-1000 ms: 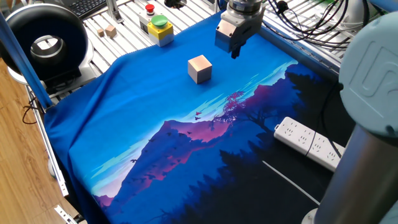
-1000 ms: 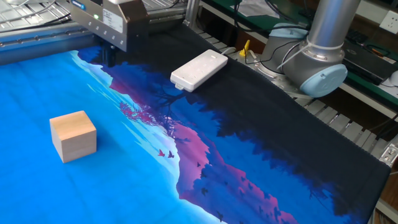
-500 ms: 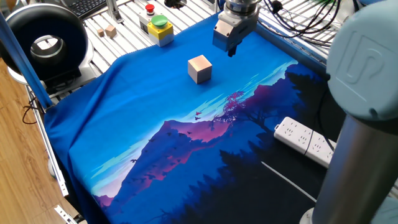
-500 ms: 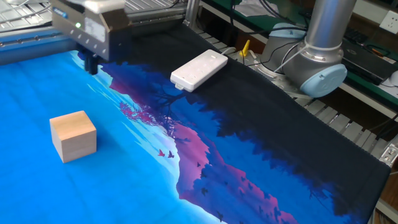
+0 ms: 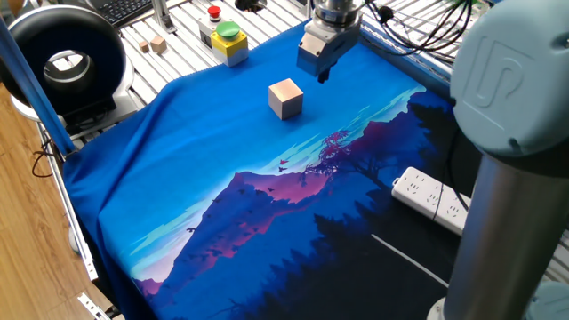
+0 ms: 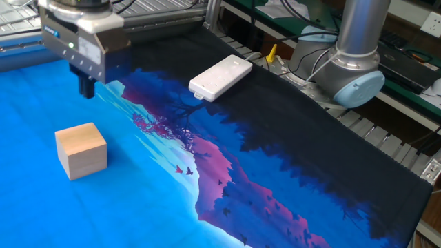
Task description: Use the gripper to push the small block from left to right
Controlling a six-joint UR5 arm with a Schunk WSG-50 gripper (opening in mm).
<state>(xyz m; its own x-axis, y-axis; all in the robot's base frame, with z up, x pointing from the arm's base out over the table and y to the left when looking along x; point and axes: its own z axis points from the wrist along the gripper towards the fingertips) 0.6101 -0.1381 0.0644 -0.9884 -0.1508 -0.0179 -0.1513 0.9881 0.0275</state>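
Observation:
The small block [image 5: 285, 98] is a pale tan wooden cube standing on the blue printed cloth [image 5: 204, 178]. It also shows in the other fixed view [image 6: 81, 150] at the lower left. The gripper [image 5: 320, 74] hangs from the grey arm, fingers pointing down, above the cloth just behind and to the right of the block, apart from it. In the other fixed view the gripper [image 6: 86, 89] is beyond the block. Its dark fingers look pressed together with nothing between them.
A white power strip [image 5: 436, 200] lies on the dark part of the cloth and shows in the other fixed view [image 6: 220, 77]. A yellow box with a green button [image 5: 229, 40], two tiny cubes [image 5: 158, 44] and a black ring device [image 5: 62, 58] sit beyond the cloth. The arm base [image 6: 348, 69] stands at the right.
The gripper has moved sideways along the far edge of the cloth, closer to the spot behind the block. The block has not moved.

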